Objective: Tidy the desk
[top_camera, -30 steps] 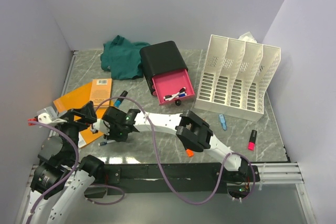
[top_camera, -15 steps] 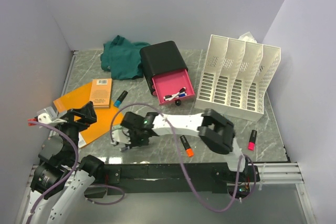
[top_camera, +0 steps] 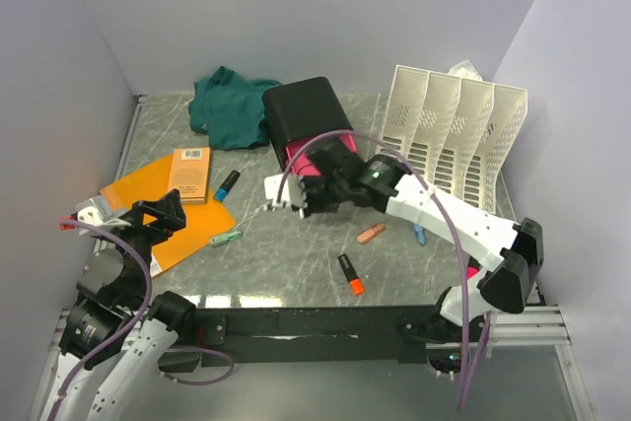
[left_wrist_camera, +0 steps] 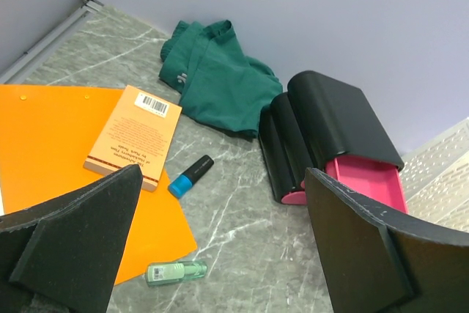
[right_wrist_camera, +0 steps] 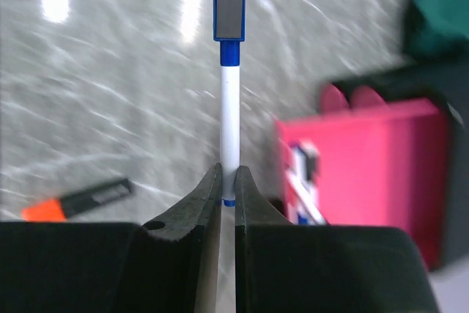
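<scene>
The desk [top_camera: 296,253] is grey-green marble with a black front rail. My right gripper [top_camera: 299,194] hovers above it just in front of the open pink drawer [top_camera: 296,157] of the black drawer box [top_camera: 306,115]. In the right wrist view the right gripper [right_wrist_camera: 228,174] is shut on a white marker [right_wrist_camera: 229,93] with a blue cap, and the pink drawer [right_wrist_camera: 366,174] with pens in it lies to its right. My left gripper [top_camera: 158,214] is open and empty at the front left, over the orange folder [top_camera: 148,194]; its wrist view [left_wrist_camera: 220,181] shows nothing between the jaws.
A book [top_camera: 189,173] lies on the folder. A blue highlighter [top_camera: 228,183], green tube [top_camera: 226,238], orange-tipped marker [top_camera: 349,274], salmon item [top_camera: 371,234] and small blue item [top_camera: 419,234] lie loose. A green cloth [top_camera: 232,105] sits at the back, a white file rack [top_camera: 454,135] at the right.
My right arm has swung from the front left of the desk up and right to the pink drawer, carrying the white marker. The green tube now shows. The left arm has barely moved.
</scene>
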### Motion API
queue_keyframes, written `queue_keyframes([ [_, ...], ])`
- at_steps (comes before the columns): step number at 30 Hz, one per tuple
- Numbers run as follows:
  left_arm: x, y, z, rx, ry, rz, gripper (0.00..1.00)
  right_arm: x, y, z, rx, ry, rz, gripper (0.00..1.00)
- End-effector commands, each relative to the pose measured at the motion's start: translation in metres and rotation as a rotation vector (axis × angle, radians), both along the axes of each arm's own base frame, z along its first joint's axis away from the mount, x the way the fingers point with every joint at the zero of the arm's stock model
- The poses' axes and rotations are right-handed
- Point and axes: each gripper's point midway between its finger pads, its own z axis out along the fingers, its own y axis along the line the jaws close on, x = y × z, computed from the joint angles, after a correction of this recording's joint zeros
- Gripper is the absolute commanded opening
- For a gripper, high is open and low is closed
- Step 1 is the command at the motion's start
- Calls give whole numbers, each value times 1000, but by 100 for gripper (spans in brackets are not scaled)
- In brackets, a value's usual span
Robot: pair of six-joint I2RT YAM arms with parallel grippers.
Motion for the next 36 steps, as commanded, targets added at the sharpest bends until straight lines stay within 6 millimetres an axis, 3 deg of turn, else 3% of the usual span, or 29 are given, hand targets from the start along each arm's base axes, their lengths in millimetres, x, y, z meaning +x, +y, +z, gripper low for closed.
queue_keyframes([
  [1,10,-12,-3,19,17,-42,99,67,-49,31,-14,-151,-174,0],
  [4,14,-20,-6,38,38,-75,100,107,-77,40,-43,-263,-276,0],
  [10,24,-33,-15,70,89,-123,99,162,-109,40,-97,-370,-361,4],
  [14,27,-38,-19,80,104,-143,100,180,-105,22,-129,-341,-347,7],
  [17,28,-41,-22,62,118,-153,99,183,-95,11,-131,-312,-331,8],
  [19,28,-47,-24,22,121,-173,99,185,-88,4,-130,-300,-329,15],
  [23,28,-72,-46,-97,183,-270,99,182,-83,0,-118,-276,-335,25],
  [24,28,-77,-51,-125,200,-290,100,180,-83,-2,-117,-272,-342,39],
  [27,26,-97,-76,-250,288,-347,99,179,-85,7,-81,-281,-374,60],
  [29,25,-105,-95,-338,354,-350,99,175,-87,16,-50,-280,-395,66],
  [33,20,-114,-121,-499,460,-323,100,159,-89,37,54,-231,-455,68],
  [34,19,-114,-124,-577,481,-293,99,148,-88,49,107,-211,-451,68],
  [36,14,-111,-142,-643,551,-229,100,131,-89,51,182,-121,-498,73],
])
